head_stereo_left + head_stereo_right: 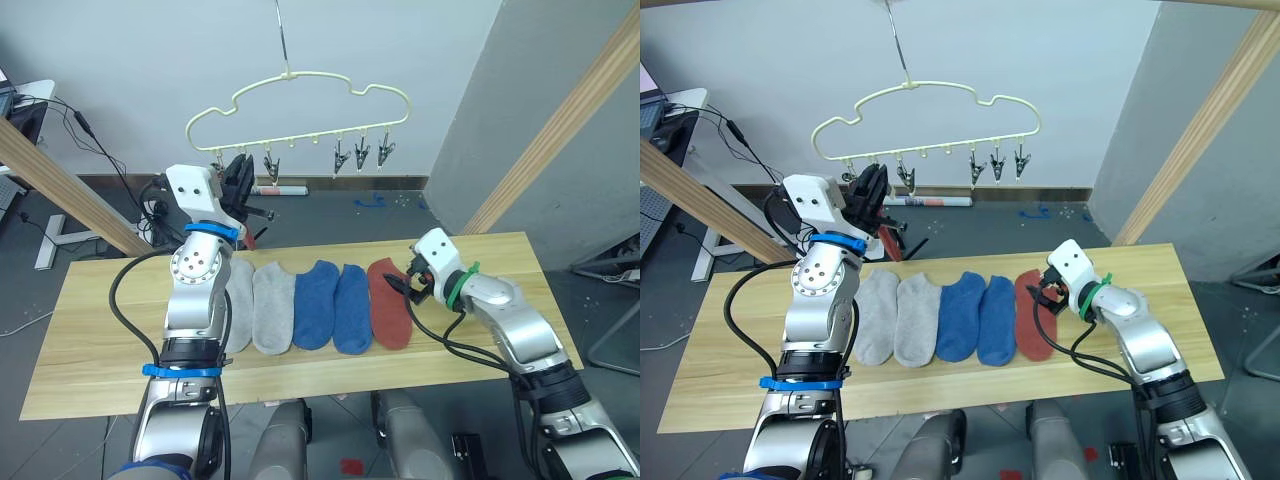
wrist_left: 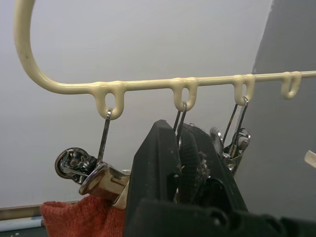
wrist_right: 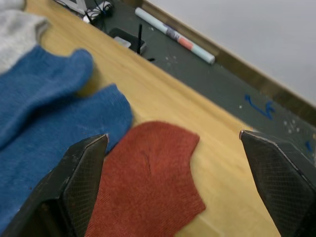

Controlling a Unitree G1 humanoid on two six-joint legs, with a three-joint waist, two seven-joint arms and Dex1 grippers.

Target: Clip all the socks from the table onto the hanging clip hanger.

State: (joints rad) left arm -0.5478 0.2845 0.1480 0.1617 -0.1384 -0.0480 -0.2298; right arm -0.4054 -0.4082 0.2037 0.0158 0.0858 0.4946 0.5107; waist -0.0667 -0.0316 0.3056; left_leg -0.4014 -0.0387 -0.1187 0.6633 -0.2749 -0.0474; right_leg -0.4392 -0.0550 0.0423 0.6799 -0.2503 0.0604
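The pale yellow clip hanger (image 1: 300,88) hangs above the far side of the table (image 1: 100,350), with several dark clips (image 1: 362,153) along its bar. My left gripper (image 1: 238,172) is raised at the hanger's left clips, fingers (image 2: 158,163) close together. A brick red sock (image 2: 74,217) hangs from the leftmost clip (image 2: 101,178) right beside them, its end showing below the gripper (image 1: 250,238). On the table lie two grey socks (image 1: 256,305), two blue socks (image 1: 335,305) and one red sock (image 1: 390,305). My right gripper (image 3: 182,182) hovers open over that red sock (image 3: 148,192).
Slanted wooden poles of the frame stand at the left (image 1: 60,185) and right (image 1: 560,130). A tube (image 1: 280,188) lies on the floor behind the table. Bare tabletop stretches to both sides of the sock row.
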